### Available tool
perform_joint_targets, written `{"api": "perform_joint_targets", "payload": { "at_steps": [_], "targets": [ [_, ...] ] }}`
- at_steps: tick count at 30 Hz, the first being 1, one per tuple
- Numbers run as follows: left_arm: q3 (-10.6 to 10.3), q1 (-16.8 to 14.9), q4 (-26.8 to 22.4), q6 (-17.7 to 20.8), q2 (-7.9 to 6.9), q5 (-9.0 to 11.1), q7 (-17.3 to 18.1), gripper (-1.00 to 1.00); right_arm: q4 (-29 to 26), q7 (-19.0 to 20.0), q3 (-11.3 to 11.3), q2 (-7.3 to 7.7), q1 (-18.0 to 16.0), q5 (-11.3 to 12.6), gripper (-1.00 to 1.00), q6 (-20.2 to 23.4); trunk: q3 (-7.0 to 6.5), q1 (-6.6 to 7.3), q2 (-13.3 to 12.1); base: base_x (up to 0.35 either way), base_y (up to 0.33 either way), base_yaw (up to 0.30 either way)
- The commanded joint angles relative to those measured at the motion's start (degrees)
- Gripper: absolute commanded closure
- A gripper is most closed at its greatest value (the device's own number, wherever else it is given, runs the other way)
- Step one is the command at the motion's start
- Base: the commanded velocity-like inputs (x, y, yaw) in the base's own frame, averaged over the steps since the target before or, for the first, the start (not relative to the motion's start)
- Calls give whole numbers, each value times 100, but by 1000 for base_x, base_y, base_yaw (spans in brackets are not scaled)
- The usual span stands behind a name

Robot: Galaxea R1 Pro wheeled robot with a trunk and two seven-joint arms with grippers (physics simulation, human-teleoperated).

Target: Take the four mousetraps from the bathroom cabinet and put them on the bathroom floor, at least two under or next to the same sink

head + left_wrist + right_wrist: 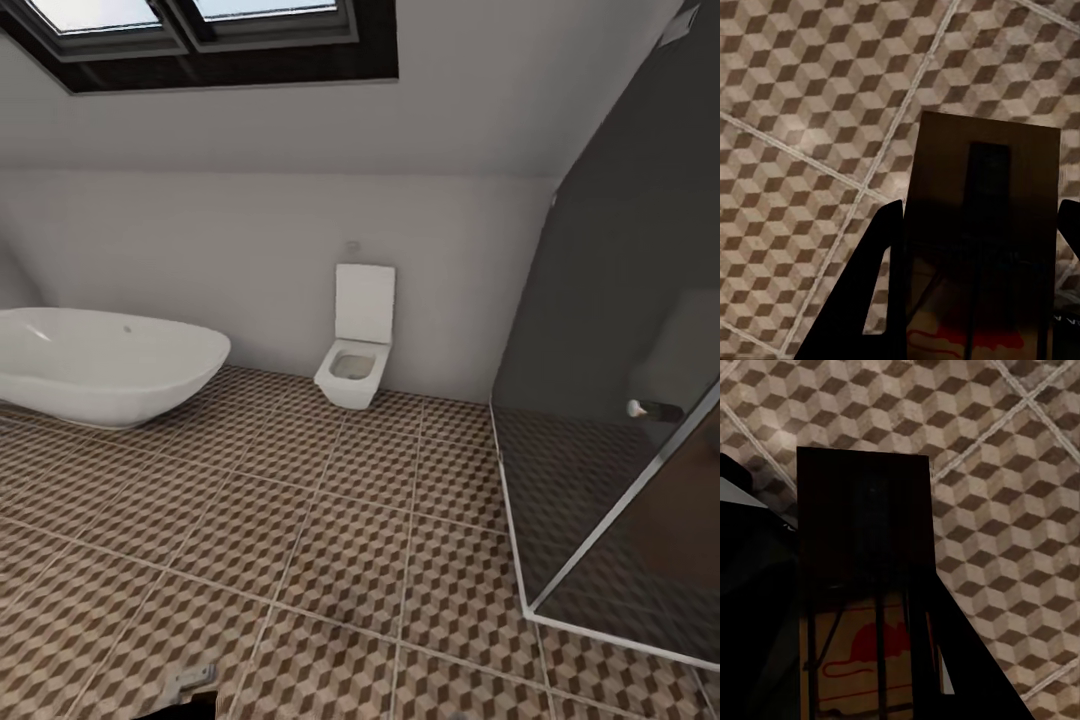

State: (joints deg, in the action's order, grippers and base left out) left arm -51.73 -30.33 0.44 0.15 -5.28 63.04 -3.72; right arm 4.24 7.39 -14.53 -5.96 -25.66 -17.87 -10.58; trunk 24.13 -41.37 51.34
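Note:
A dark-brown mousetrap (982, 165) with a red mouse print and thin wires stands between the black fingers (855, 300) of my left gripper (981, 214), which is shut on it. My right gripper (847, 562) is shut on a second mousetrap (862, 502) of the same kind. Both hang above the bathroom floor (330, 520), whose tiles carry a brown, beige and white cube pattern. The cabinet, the sink and the other mousetraps are out of view.
An oval white bathtub (100, 365) stands at the left, and a white toilet (355, 350) against the far wall. A dark glass shower enclosure (620, 400) with a metal frame takes up the right side. A skylight (200, 30) sits in the sloped ceiling.

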Motion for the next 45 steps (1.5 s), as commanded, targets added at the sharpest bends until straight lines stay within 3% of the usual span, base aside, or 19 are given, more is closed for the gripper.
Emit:
{"api": "perform_joint_targets", "payload": {
  "at_steps": [1,45],
  "targets": [
    [-48,-2,1,2,1,27,-23,100,24,-1,-24,-2,-10,-2,100,-41,10,0,5,0,0,269],
    [-48,1,0,2,10,25,-16,100,24,-10,-24,-9,-1,-6,100,-41,202,0,5,0,0,270]
  ]
}}
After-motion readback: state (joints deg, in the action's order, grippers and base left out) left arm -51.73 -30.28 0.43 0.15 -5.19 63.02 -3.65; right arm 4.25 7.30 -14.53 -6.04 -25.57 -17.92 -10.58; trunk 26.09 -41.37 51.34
